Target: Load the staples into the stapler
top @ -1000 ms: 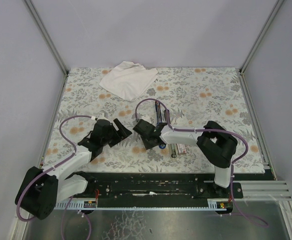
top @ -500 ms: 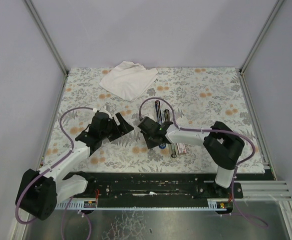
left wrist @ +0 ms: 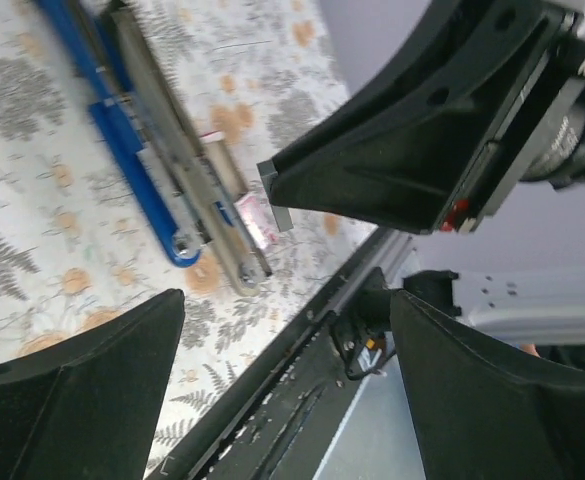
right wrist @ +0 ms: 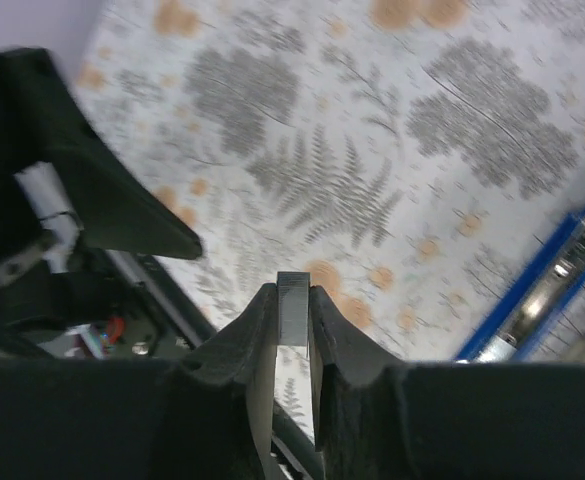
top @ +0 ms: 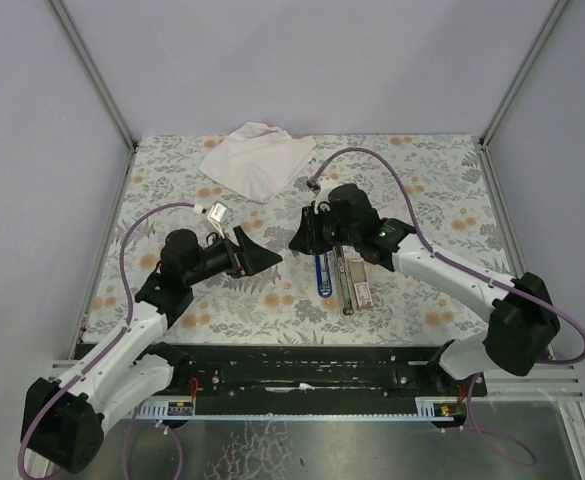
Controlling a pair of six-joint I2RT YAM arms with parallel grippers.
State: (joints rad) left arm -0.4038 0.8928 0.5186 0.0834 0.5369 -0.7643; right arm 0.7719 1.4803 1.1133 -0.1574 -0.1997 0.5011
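The stapler lies open on the flowered mat: a blue base (top: 321,272) (left wrist: 122,150) with a silvery magazine (top: 344,283) (left wrist: 187,170) beside it. At the magazine's near end sits the pink-and-white box of staples (top: 363,293) (left wrist: 254,210). My right gripper (top: 300,241) (right wrist: 292,300) hangs above the mat left of the stapler, shut on a short silvery staple strip (right wrist: 293,312) (left wrist: 275,203) that pokes out past its tips. My left gripper (top: 259,256) (left wrist: 287,380) faces it from the left, open and empty, a small gap between the two.
A crumpled white cloth (top: 258,158) lies at the back of the mat. The black rail (top: 302,368) with the arm bases runs along the near edge. Grey walls close in the left, right and back sides.
My right gripper has risen from low beside the stapler almost straight up, carrying the staple strip. My left gripper has moved right toward it and opened wider.
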